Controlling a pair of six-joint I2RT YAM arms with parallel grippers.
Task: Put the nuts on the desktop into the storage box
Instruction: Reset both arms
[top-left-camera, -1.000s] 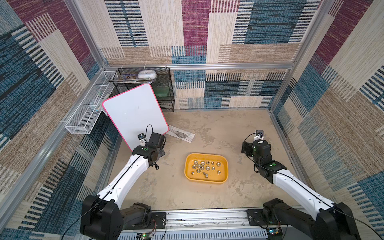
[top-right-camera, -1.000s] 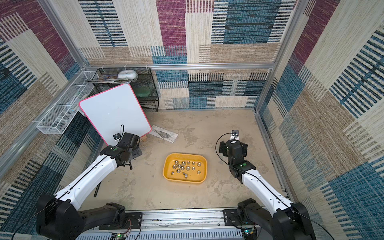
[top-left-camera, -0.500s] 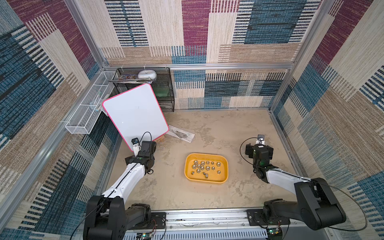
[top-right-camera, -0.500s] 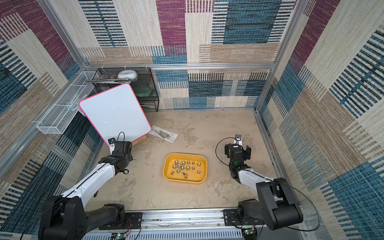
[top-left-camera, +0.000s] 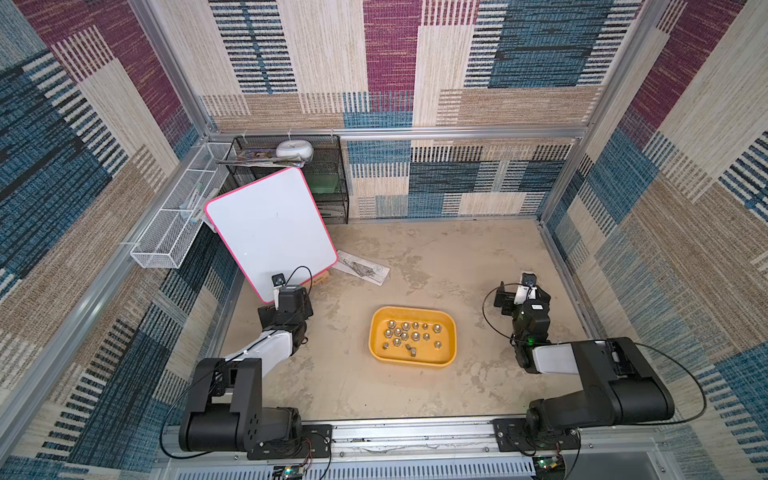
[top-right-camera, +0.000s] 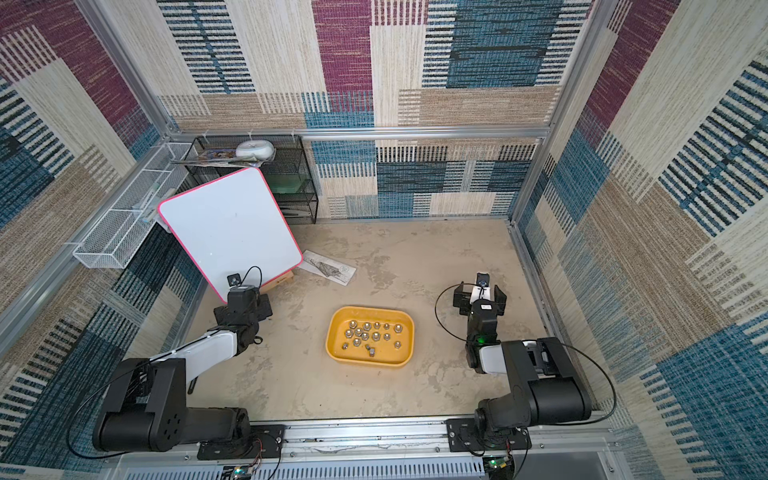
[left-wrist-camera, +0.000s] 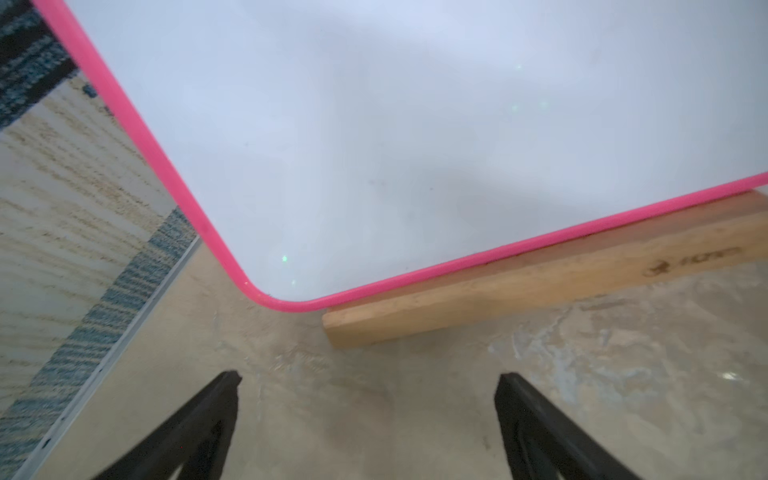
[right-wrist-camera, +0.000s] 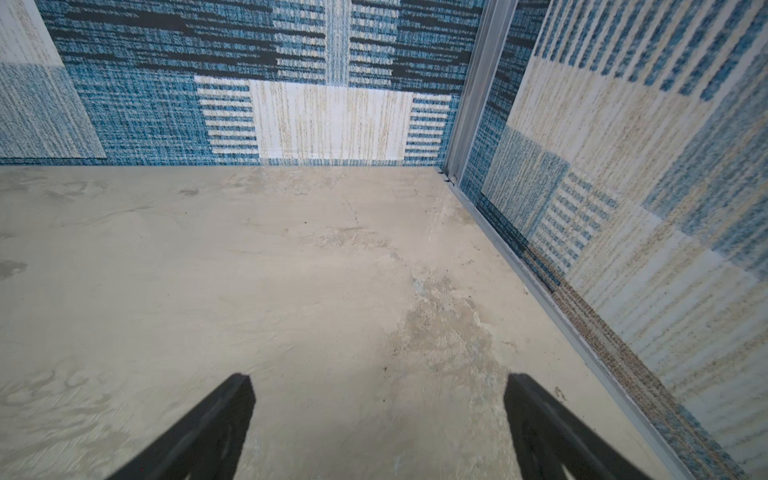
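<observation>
Mustard-yellow storage box (top-left-camera: 411, 361), shallow with rounded corners, sits on the desk (top-left-camera: 353, 386) between both sets of fingers, touching neither. Shiny silver hex nuts (top-left-camera: 415, 335) lie inside, maybe a dozen, too small to count surely. Left fingers (left-wrist-camera: 199, 424) spread, empty; right fingers (right-wrist-camera: 216, 424) likewise. Pink-edged whiteboard (left-wrist-camera: 415, 124) is just beyond the left fingers.

Bright, even, diffuse light in both top views; shadows faint and soft-edged; walls (top-left-camera: 104, 137) bow toward the frame edges; left wrist view soft, with green light specks on the whiteboard (left-wrist-camera: 415, 124); right wrist view smears the desktop (right-wrist-camera: 291, 270) nearest the lens.
</observation>
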